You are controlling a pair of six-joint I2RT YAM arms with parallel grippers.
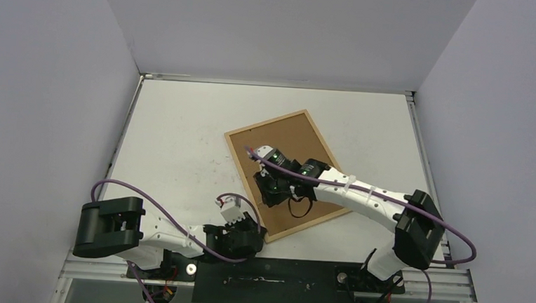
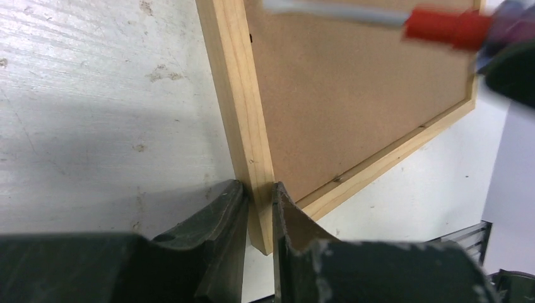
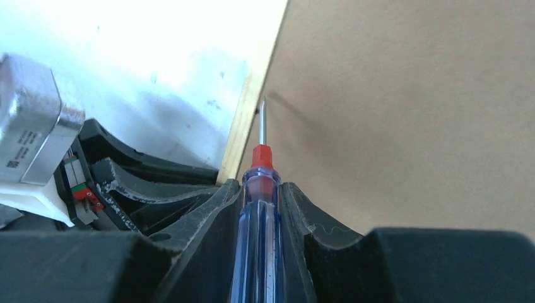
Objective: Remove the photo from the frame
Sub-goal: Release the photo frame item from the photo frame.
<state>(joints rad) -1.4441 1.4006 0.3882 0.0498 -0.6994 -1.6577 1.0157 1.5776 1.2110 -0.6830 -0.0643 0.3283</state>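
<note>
**Frame flipped face-down, one corner pinned, screwdriver at the seam**

The frame (image 2: 243,107) lies backing-up and skewed mid-table (image 1: 174,139). The left gripper (image 2: 257,189) is pinched narrow on the near corner's moulding, and the right gripper (image 3: 260,186) is clamped round a screwdriver (image 3: 261,156) whose tip points at the seam by the backing panel (image 3: 410,113). My guess: it's light, stiff, thin wood, maybe with glass underneath, so hold the rails and pry gently.

Left hand (image 2: 258,192), arm folded low, pinches the frame (image 2: 236,95); right hand (image 3: 260,186), arm outstretched, clamps a screwdriver (image 3: 255,252).
</note>
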